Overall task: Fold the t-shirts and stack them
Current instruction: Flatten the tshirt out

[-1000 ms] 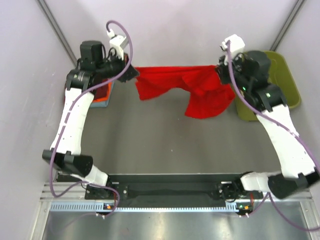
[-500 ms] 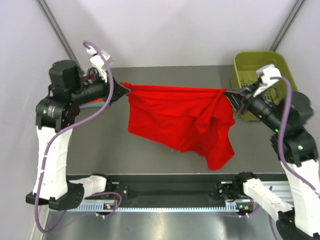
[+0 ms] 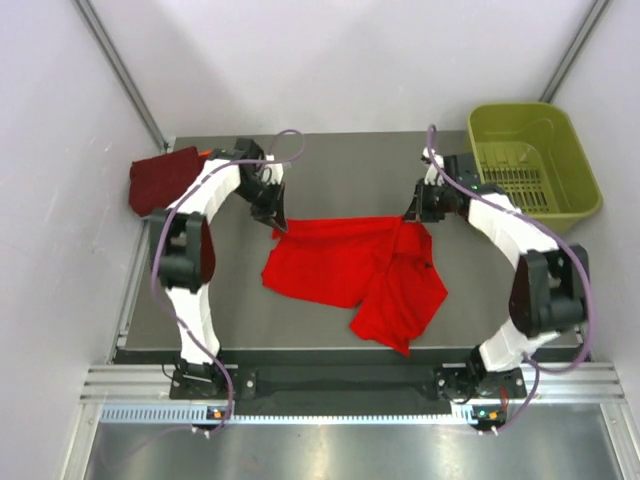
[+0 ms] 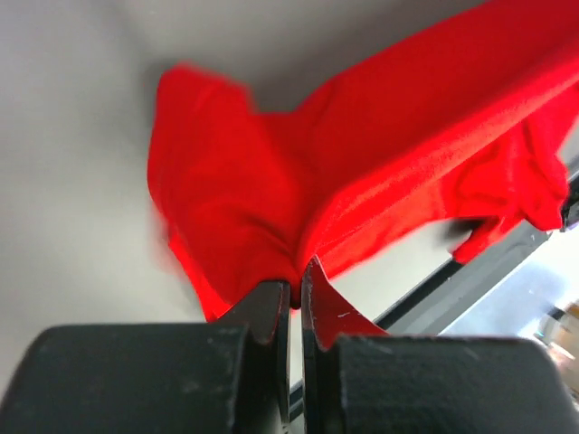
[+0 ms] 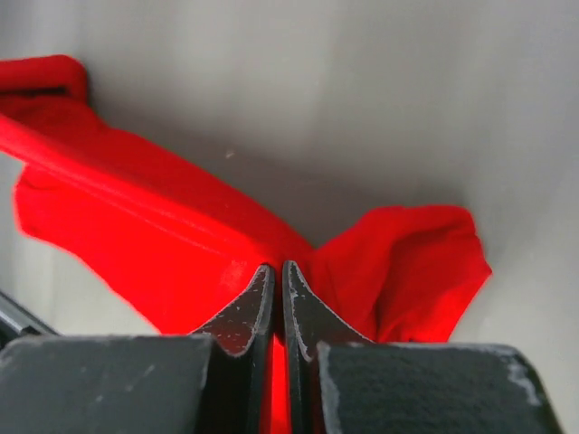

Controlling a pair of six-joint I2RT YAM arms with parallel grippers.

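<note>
Here, the bright red t-shirt (image 3: 340, 265) is lying rumpled across the middle of the dark grey table (image 3: 340, 180), its far edge running in a nearly straight line between the two arms. The cloth is spreading out flatter on the left, while on the right a layer is doubling over itself and a loose lobe is trailing down to the table's near edge.

The left gripper (image 3: 274, 226) is pinching the shirt's far left corner, low over the surface. In the left wrist view its two dark fingers are pressing together with only a thin slit between them, a ridge of red cloth bunching at their tips. The right gripper (image 3: 414, 214) is doing the same at the far right end of that edge. The right wrist view is showing its jaws squeezed tight on a fold, with red fabric fanning out to both sides over the grey surface.

A folded dark maroon t-shirt (image 3: 165, 178) is sitting at the table's far left corner, well apart from the red one. The olive-green basket (image 3: 515, 107) is standing at the far right corner, just beyond the right arm.
</note>
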